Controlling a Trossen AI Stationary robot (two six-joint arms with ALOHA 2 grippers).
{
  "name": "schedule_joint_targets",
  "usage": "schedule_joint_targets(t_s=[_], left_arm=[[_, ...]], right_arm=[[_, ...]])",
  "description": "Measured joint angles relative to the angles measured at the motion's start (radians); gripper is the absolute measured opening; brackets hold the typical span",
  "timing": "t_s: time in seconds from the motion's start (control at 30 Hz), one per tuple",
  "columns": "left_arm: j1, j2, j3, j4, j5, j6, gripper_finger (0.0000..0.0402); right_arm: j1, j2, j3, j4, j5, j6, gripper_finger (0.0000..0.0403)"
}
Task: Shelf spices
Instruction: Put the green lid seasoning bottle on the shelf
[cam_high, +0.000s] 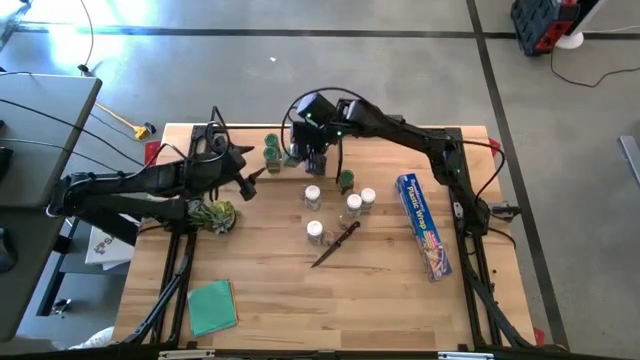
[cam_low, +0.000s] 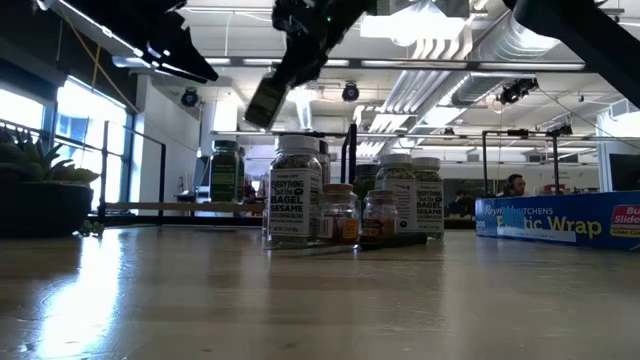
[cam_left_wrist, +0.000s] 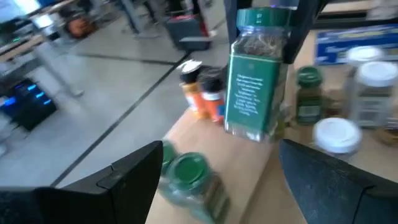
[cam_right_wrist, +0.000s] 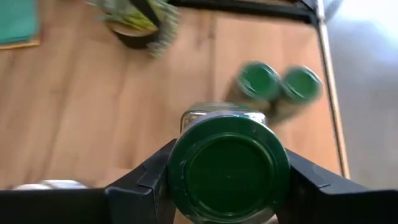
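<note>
Green-capped jar (cam_right_wrist: 227, 165) is clamped between the fingers of the right gripper (cam_high: 316, 157), lifted above the table (cam_high: 280, 300) near its far edge. Two green-capped jars (cam_high: 272, 153) stand just beside it at that far edge, on the shelf. The left gripper (cam_high: 250, 184) is near them, jaws wide apart and holding nothing. More spices (cam_high: 345, 205) stand mid-table, beside a knife (cam_high: 335, 245).

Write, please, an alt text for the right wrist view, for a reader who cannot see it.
The right gripper is shut on a green-capped spice jar, seen from above its cap. Beyond it two more green-capped jars stand side by side on the wooden surface, and a small potted plant sits farther off.
</note>
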Motion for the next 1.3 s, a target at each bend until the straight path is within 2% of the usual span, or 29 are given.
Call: schedule_joint_targets(t_s=[0.2, 0.4, 0.5, 0.9, 1.03, 1.3], left_arm=[[0.012, 0.000, -0.048, 0.146, 0.140, 0.098, 0.0313], [0.012, 0.005, -0.050, 0.160, 0.174, 0.149, 0.0314], [0.012, 0.004, -0.050, 0.157, 0.209, 0.166, 0.0314], [0.005, -0.001, -0.047, 0.106, 0.215, 0.181, 0.0314], [0.003, 0.014, -0.048, 0.137, 0.225, 0.151, 0.0314], [0.003, 0.027, -0.051, 0.185, 0.278, 0.126, 0.0314]], right_arm=[[0.082, -0.012, 0.001, 0.041, -0.009, -0.044, 0.0185], [0.147, -0.013, 0.001, 0.063, 0.009, -0.063, 0.0185], [0.170, -0.016, 0.001, 0.070, 0.055, -0.068, 0.0185], [0.174, -0.025, -0.001, 0.102, 0.069, -0.078, 0.0184], [0.178, -0.031, -0.001, 0.126, 0.014, -0.079, 0.0183], [0.191, -0.043, 0.001, 0.192, 0.002, -0.069, 0.0179]])
